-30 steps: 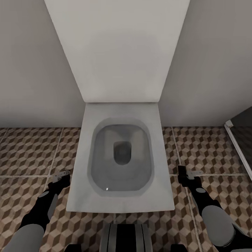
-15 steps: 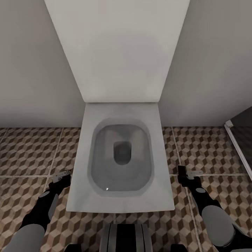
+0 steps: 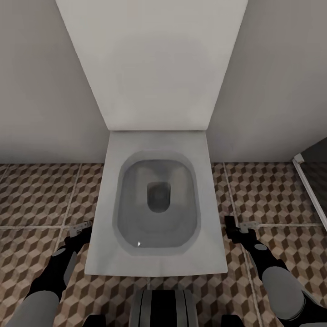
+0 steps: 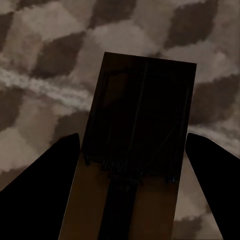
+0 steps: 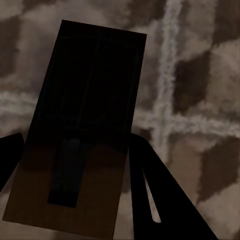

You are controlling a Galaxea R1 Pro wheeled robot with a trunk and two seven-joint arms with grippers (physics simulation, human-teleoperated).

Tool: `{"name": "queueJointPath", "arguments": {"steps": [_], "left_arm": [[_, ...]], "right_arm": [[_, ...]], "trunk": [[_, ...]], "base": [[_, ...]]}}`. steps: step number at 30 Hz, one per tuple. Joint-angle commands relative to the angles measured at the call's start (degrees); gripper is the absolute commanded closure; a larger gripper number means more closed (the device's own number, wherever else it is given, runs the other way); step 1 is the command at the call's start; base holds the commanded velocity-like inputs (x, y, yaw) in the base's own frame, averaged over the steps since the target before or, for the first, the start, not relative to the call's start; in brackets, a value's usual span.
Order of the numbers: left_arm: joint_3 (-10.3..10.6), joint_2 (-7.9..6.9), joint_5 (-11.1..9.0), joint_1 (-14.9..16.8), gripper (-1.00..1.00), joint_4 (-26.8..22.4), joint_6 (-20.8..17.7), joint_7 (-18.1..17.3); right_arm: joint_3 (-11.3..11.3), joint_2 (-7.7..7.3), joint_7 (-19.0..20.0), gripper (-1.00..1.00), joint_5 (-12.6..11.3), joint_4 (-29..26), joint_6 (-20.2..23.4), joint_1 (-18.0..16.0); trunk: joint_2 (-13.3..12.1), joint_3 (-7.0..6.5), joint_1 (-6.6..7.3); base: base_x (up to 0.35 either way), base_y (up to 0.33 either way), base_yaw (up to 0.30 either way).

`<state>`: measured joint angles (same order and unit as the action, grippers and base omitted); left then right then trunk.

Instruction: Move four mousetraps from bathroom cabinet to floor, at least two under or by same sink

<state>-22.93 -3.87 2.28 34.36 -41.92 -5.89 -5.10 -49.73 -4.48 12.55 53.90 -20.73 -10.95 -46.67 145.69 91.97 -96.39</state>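
1. Mousetraps sit in both my hands: in the left wrist view the left mousetrap lies between my two dark fingers, over the bathroom floor.
2. My right hand likewise grips the right mousetrap, a brown board with dark metal parts, above a pale grout crossing.
3. From the head camera, my left hand hovers just left of the toilet; my right hand hovers just right of it.
4. Beyond the bowl, the raised lid leans against the grey wall.
5. At far right I see a shower edge.
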Motion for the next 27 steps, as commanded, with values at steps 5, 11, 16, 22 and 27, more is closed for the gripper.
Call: {"name": "queueJointPath", "arguments": {"steps": [5,11,16,22,27], "left_arm": [[0.0,-0.04,0.0,0.0,1.00,0.0,0.0,0.0],[0.0,0.00,0.0,0.0,1.00,0.0,0.0,0.0],[0.0,0.00,0.0,0.0,1.00,0.0,0.0,0.0],[0.0,0.00,0.0,0.0,1.00,0.0,0.0,0.0],[0.0,-0.06,0.0,0.0,1.00,0.0,0.0,0.0]], "right_arm": [[0.0,0.00,0.3,1.00,-0.2,0.0,0.0,0.0],[0.0,0.00,0.3,1.00,-0.2,0.0,0.0,0.0],[0.0,0.00,0.2,1.00,-0.2,0.0,0.0,0.0],[0.0,0.00,0.0,1.00,-0.2,0.0,0.0,0.0],[0.0,0.00,0.0,1.00,-0.2,0.0,0.0,0.0]], "trunk": [[0.0,0.00,0.00],[0.0,0.00,0.00],[0.0,0.66,-0.08],[0.1,1.11,-0.13],[0.1,1.11,-0.13]], "base": [[0.000,0.000,0.000],[0.000,0.000,0.000],[0.000,0.000,0.000],[0.000,0.000,0.000],[0.000,0.000,0.000]]}}
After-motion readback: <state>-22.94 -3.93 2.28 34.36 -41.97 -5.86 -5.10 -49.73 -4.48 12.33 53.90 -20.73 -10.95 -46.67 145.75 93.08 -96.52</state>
